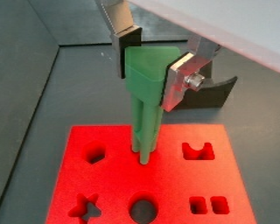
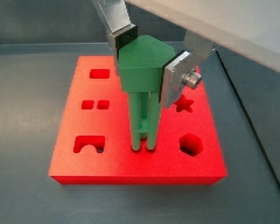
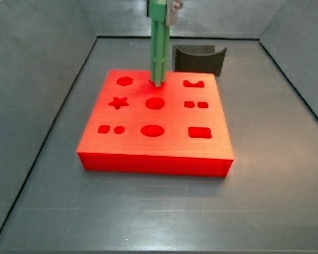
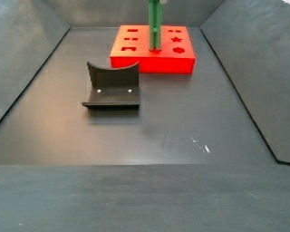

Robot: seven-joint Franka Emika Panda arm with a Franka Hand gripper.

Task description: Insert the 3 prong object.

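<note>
Peg being lowered onto the block.

The curved block (image 4: 112, 88) is sitting left of centre in a side view; beyond, the gripper (image 2: 150, 63) is clamping the peg (image 2: 140, 105) upright, tip meeting the red block (image 2: 136, 171). Next: likely pressing straight down.

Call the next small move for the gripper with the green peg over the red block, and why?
Probably a slow straight push down, gripper kept shut. In both wrist views the 3 prong object stands upright between the fingers, its prongs at the middle of one edge row of the red block, apparently just entering a hole. A side view shows most of the peg above the block, so it is not seated.
</note>
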